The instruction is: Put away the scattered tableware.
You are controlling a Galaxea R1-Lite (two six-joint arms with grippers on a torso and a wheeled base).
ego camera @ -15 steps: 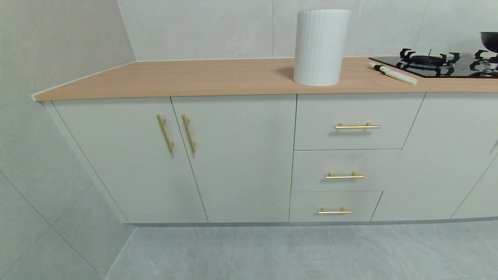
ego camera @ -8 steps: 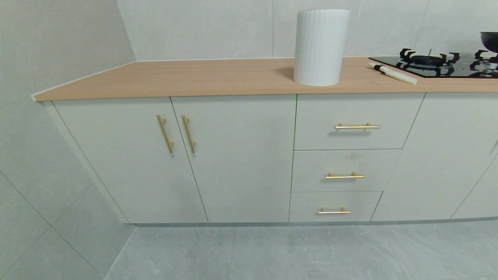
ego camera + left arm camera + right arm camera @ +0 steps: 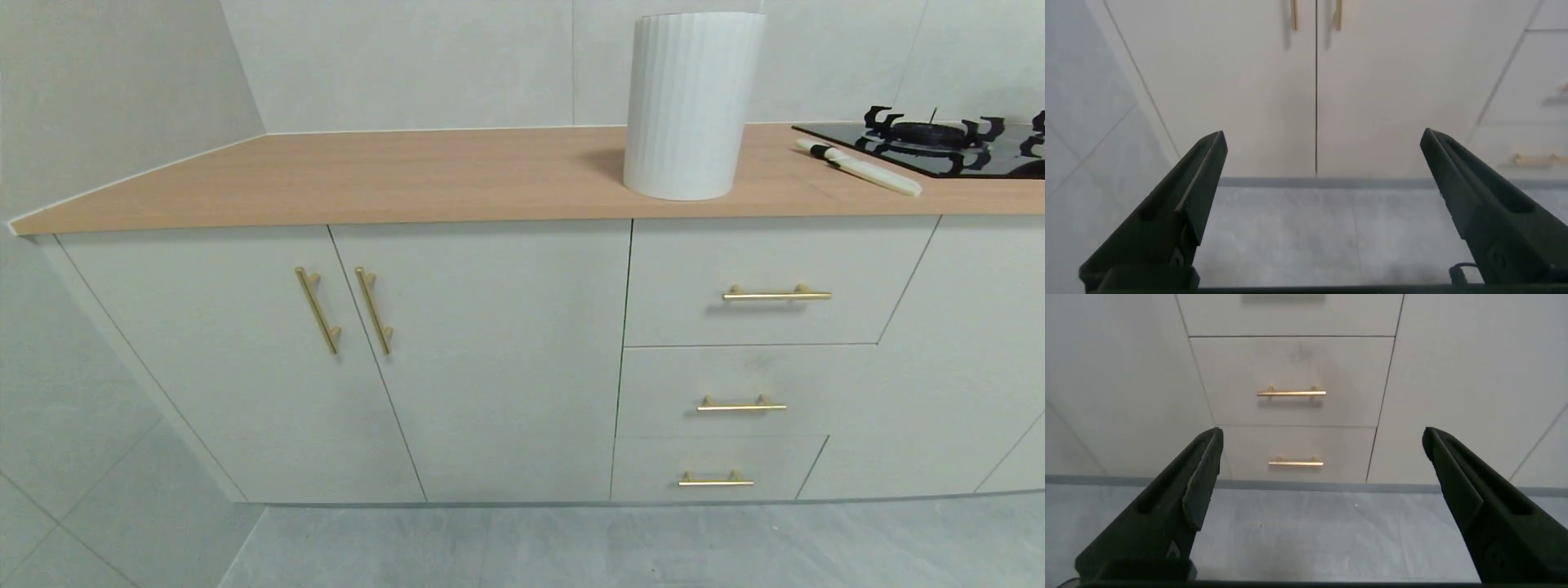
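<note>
Left claw (image 3: 1323,137) and right claw (image 3: 1321,434) hang wide open, empty; reaching for the long cream knife (image 3: 859,166) on the brown wooden bench (image 3: 408,175) could knock the tall white ribbed pot (image 3: 690,106) near it.

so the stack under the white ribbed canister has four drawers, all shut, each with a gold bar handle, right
Not quite: the stack has three drawers, not four. The head view shows the top drawer, the middle drawer and the bottom drawer, all shut, each with a gold bar handle, under the white ribbed canister standing on the counter.
</note>
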